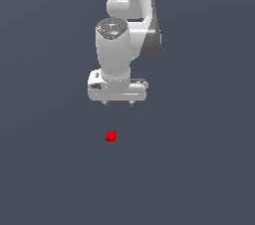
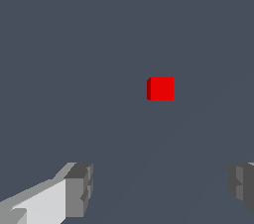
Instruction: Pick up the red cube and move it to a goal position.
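Note:
The red cube (image 1: 110,136) lies alone on the dark grey floor, small and bright. My gripper (image 1: 118,103) hangs above it, apart from it and slightly toward the exterior view's right, pointing straight down. Its two fingertips (image 1: 105,102) stand wide apart with nothing between them, so it is open. In the wrist view the red cube (image 2: 160,88) shows well beyond the gripper (image 2: 161,188), whose grey pads (image 2: 79,188) sit at either side of the picture.
A flat, dark grey floor (image 1: 199,169) spreads all around. The white arm (image 1: 130,0) rises behind the gripper toward the top of the exterior view.

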Controlling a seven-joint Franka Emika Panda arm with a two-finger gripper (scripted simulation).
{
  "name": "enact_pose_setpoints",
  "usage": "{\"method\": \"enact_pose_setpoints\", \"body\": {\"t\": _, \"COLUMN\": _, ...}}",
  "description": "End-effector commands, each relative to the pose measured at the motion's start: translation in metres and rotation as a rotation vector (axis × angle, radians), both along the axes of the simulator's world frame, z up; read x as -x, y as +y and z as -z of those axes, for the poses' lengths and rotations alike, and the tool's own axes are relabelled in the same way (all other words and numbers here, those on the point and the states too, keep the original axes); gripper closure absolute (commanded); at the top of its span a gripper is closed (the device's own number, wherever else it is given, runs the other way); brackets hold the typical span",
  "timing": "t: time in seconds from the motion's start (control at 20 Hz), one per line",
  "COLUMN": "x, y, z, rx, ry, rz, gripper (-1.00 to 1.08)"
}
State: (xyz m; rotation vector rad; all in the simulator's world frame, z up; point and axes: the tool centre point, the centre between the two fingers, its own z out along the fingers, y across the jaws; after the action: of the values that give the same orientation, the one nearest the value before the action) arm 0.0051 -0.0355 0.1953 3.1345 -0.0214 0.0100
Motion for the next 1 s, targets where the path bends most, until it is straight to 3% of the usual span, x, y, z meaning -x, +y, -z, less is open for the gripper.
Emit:
{"method": "enact_pose_setpoints", "body": {"t": 0.0, "x": 0.0, "y": 0.0, "z": 0.0, "rx": 0.0, "ry": 0.0, "rz": 0.0, "gripper": -0.92}}
{"method": "enact_pose_setpoints", "body": {"t": 0.45, "x": -0.007, "y": -0.005, "z": 0.022, "rx": -0.001, "ry": 0.001, "rz": 0.003, "gripper": -0.92}}
{"method": "enact_pose_setpoints", "body": {"t": 0.95, "x": -0.03, "y": -0.022, "z": 0.091, "rx": -0.003, "ry": 0.003, "rz": 0.01, "gripper": -0.92}}
